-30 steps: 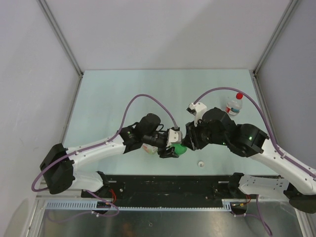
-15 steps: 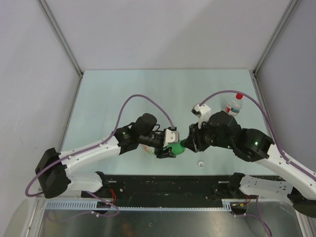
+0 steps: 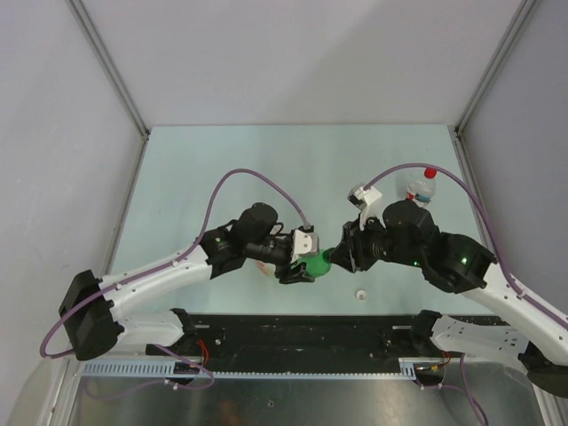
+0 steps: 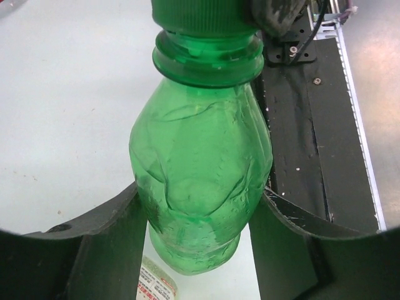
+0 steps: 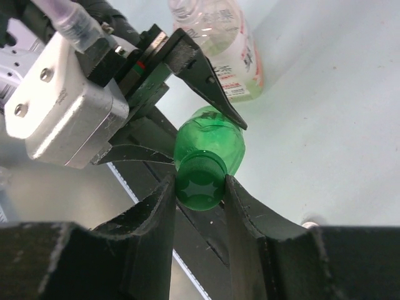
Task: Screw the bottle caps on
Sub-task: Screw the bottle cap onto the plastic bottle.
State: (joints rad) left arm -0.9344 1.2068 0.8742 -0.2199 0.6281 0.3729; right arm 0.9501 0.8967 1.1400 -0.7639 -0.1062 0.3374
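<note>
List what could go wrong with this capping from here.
1. The green cap, pinched by the right gripper, might cross-thread if it sits tilted on the neck.
2. The green bottle may spin in the left gripper as the cap turns; its thin wall looks dented.

Pale mint tabletop (image 3: 222, 151) between plain grey walls (image 3: 293, 53), aluminium posts (image 3: 108, 67) at the corners, even light

Right gripper (image 5: 200, 180) has both fingers pinched on the green cap (image 5: 200, 182), which sits on the neck of the green bottle (image 5: 215, 134). The left gripper (image 5: 207, 145) clamps the bottle's body from the left. Behind them a clear bottle (image 5: 215, 37) lies on the pale table (image 5: 337, 112).
</note>
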